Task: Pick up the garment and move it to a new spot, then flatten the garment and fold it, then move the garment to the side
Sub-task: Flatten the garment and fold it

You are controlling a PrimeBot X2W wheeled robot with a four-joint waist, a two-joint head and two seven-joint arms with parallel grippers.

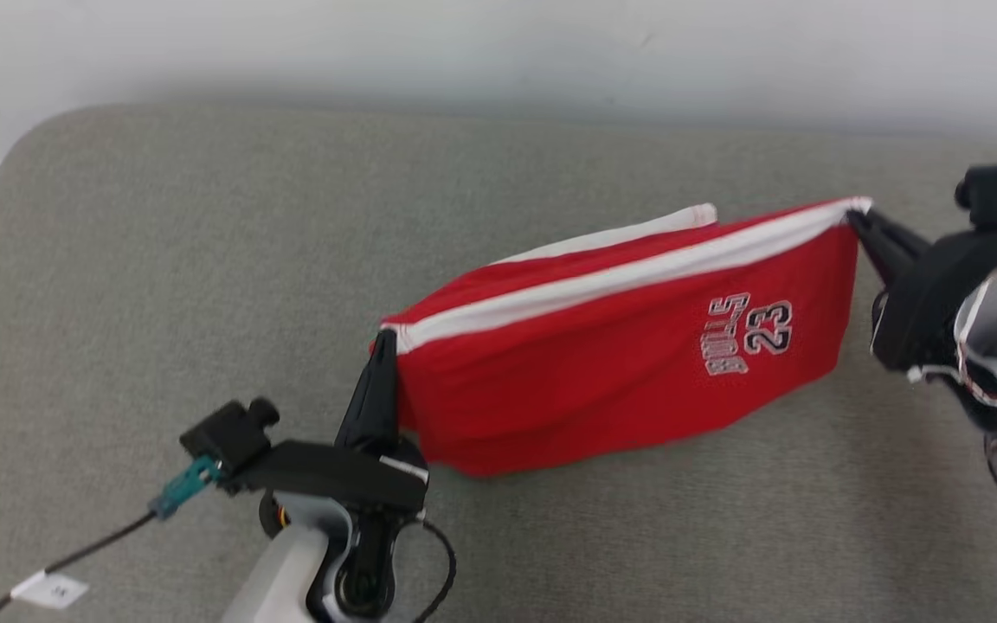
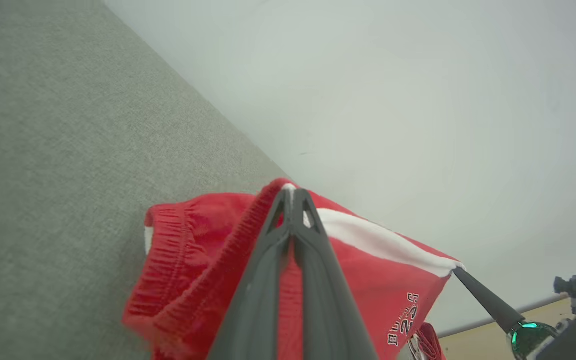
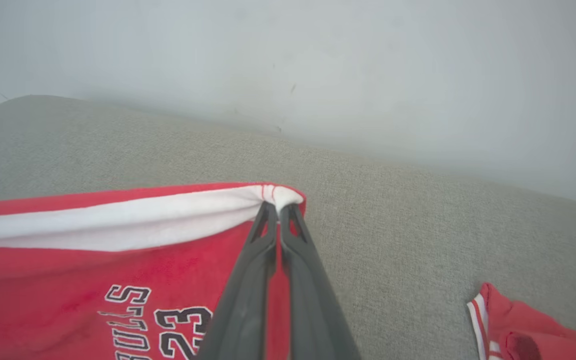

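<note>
Grey surface (image 1: 161, 260) beneath garment (image 1: 620, 381); red cloth (image 3: 533, 330) half off-frame

**Grey fabric surface, red cloth on it**

The surface (image 1: 161, 260) has a grey woven cover. It is flat, with a rounded far-left corner, and its far edge meets a pale wall (image 1: 464, 43). The red garment (image 1: 602, 381), with a white band and "BULLS 23" print, is raised at its top edge and sags. Its lower edge touches the cover right of centre. In the right wrist view, another bit of red cloth (image 3: 533, 330) with white striped trim lies on the cover, apart from the printed panel. Can't tell if it's the same piece.
</note>
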